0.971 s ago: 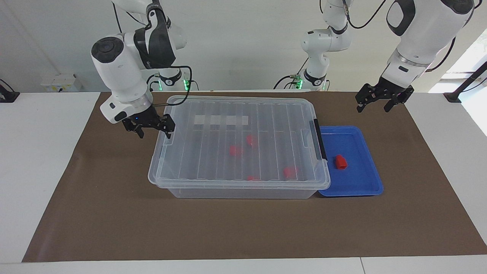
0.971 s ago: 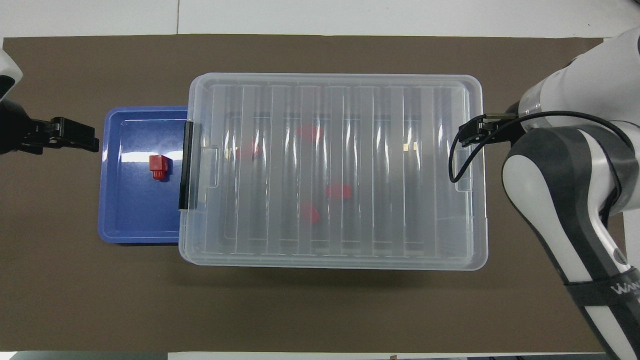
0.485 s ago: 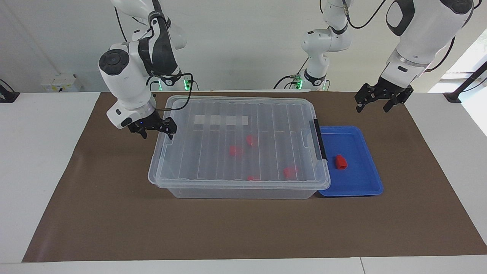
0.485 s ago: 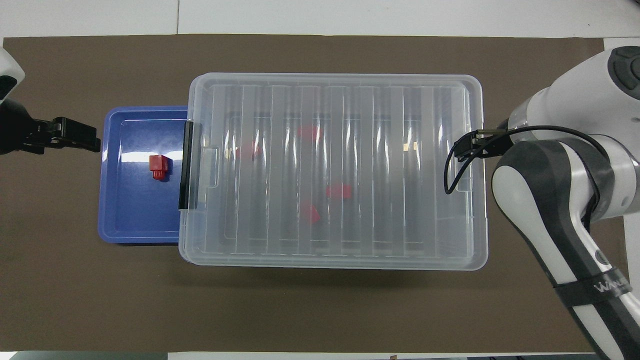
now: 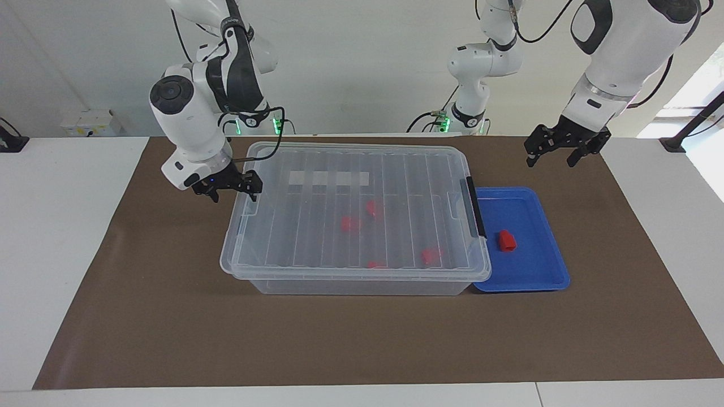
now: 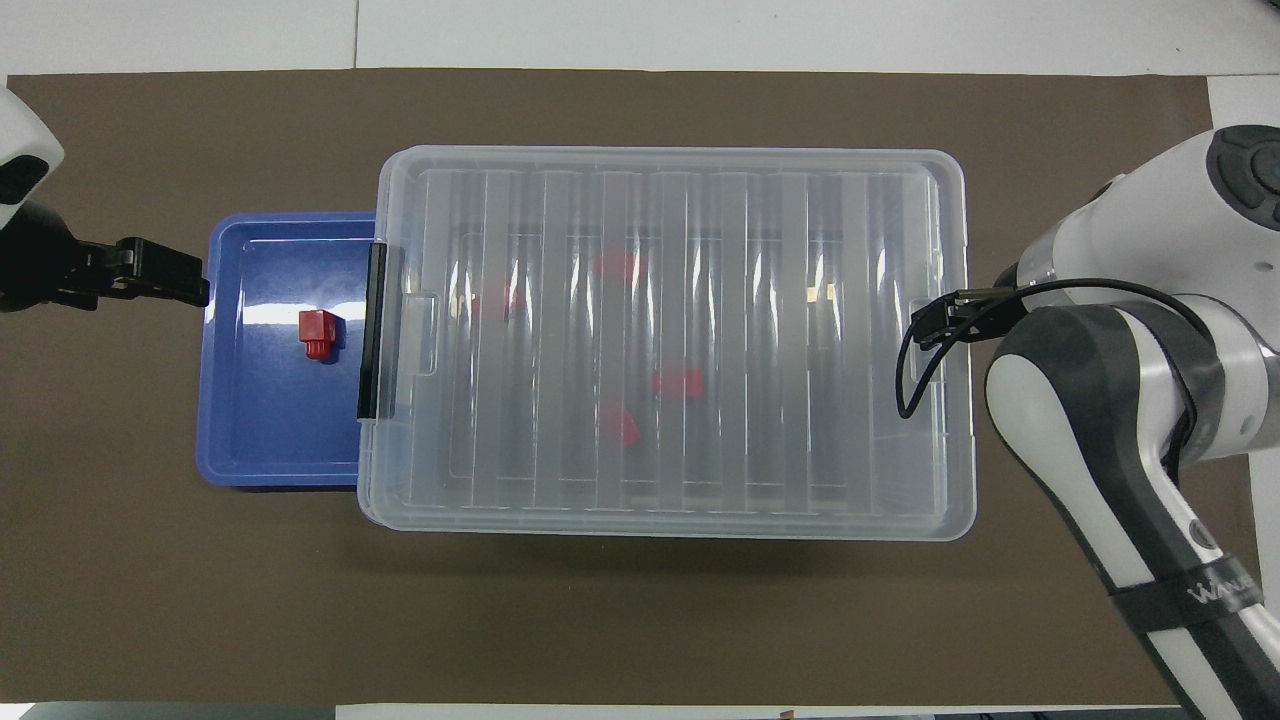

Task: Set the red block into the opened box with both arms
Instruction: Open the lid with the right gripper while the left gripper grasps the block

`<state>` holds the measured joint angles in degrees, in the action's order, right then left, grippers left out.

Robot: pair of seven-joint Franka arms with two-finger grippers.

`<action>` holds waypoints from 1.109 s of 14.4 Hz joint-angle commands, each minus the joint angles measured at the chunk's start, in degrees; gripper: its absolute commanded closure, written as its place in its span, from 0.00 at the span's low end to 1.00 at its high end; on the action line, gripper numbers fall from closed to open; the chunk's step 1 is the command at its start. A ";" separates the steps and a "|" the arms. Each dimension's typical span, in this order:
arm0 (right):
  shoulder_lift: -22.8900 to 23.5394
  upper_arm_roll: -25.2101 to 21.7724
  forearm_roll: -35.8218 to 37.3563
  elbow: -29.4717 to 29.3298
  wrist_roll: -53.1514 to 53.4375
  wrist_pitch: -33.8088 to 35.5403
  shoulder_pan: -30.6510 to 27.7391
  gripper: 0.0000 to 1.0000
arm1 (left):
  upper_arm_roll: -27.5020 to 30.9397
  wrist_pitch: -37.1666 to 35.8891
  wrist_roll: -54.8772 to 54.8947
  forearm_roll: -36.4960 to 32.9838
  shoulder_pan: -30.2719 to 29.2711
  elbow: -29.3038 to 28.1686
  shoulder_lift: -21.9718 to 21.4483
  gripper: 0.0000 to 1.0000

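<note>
The red block (image 5: 506, 241) (image 6: 318, 334) lies in a shallow blue tray (image 5: 543, 277) (image 6: 250, 440). Beside the tray stands the clear box (image 5: 350, 285) (image 6: 670, 340), its ribbed lid lying flat on top, with a black latch bar (image 5: 475, 206) on the tray end. Several red pieces show through the lid. My right gripper (image 5: 233, 194) is open at the box's other end, straddling the lid's edge. Open too, my left gripper (image 5: 553, 157) (image 6: 165, 283) hangs over the mat beside the tray.
A brown mat (image 5: 169, 316) covers the table under the box and tray. The box takes up the mat's middle, and the tray touches its end toward the left arm. White table surface (image 5: 56, 226) lies around the mat.
The right arm has swung and its gripper has shifted slightly along the box's end, toward the robots. The left gripper has drifted a little toward the tray. Block, box and tray are unmoved.
</note>
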<state>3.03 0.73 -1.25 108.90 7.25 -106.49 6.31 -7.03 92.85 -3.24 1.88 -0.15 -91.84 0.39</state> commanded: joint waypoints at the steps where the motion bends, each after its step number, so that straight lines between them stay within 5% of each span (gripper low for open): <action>1: -1.71 0.06 -0.15 2.55 -1.80 -1.53 -1.29 0.00 | 0.44 5.13 1.22 1.02 -0.03 -5.36 -2.33 0.00; 10: -2.24 0.06 -0.15 3.96 -5.84 -2.94 -4.64 0.00 | 0.44 22.52 1.22 0.94 -0.03 -19.32 -1.18 0.00; 16: -2.24 0.06 -0.07 4.04 -9.36 -3.11 -7.01 0.00 | 0.44 39.58 1.04 0.94 0.05 -28.30 5.75 0.00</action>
<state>2.22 0.52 -1.23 110.99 -0.07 -108.16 0.72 -6.80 127.57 -3.05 1.88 -0.32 -118.39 3.85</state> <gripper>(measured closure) 0.000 0.000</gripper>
